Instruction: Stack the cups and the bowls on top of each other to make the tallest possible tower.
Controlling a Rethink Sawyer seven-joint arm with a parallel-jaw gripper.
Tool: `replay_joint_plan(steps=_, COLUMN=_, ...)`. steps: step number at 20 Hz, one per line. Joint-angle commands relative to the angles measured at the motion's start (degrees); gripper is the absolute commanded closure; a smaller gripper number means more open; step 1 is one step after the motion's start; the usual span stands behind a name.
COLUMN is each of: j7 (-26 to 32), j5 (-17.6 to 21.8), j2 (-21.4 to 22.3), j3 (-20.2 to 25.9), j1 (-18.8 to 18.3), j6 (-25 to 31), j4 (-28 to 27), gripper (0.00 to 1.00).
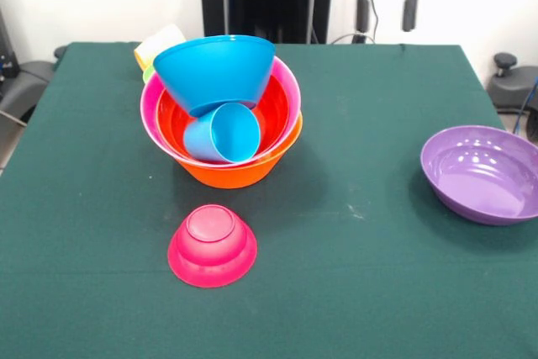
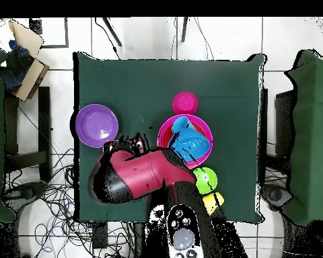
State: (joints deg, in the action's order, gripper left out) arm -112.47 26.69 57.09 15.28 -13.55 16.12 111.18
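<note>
The tower (image 1: pixel 220 115) stands left of centre: a large orange bowl (image 1: pixel 235 172) holds a pink bowl (image 1: pixel 288 81) and a red-orange bowl (image 1: pixel 273 102). A blue bowl (image 1: pixel 214 69) leans tilted on top, and the light blue cup (image 1: pixel 223 134) lies on its side inside. The tower also shows in the overhead view (image 2: pixel 184 140). The small magenta bowl (image 1: pixel 212 245) sits upside down in front. The purple bowl (image 1: pixel 483 172) stands alone at the right. The yellow cup (image 1: pixel 160 44) and the green bowl (image 2: pixel 205 180) lie behind the tower. My gripper (image 1: pixel 387 27) hangs open and empty, high over the far right. No teal bowl shows.
The green cloth table (image 1: pixel 353 275) ends close to the purple bowl at the right. My red arm (image 2: pixel 140 176) lies over the table's robot side, between the purple bowl and the tower. Other green-covered tables stand beside the table.
</note>
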Motion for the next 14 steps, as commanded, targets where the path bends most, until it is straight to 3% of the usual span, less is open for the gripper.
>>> replay_joint_plan(steps=1, j7=-9.51, j5=-1.42, j2=-5.7, j3=-5.12, j1=2.48, j6=5.15, j4=-5.77, gripper=0.0)
replay_joint_plan(steps=8, j7=-8.87, j5=-0.05, j2=-16.6, j3=-9.13, j1=4.87, j6=-2.31, j4=-12.89, gripper=0.0)
replay_joint_plan(steps=14, j7=-9.91, j5=-0.87, j2=-20.48, j3=-11.93, j1=7.53, j6=-6.49, j4=-14.22, gripper=0.0)
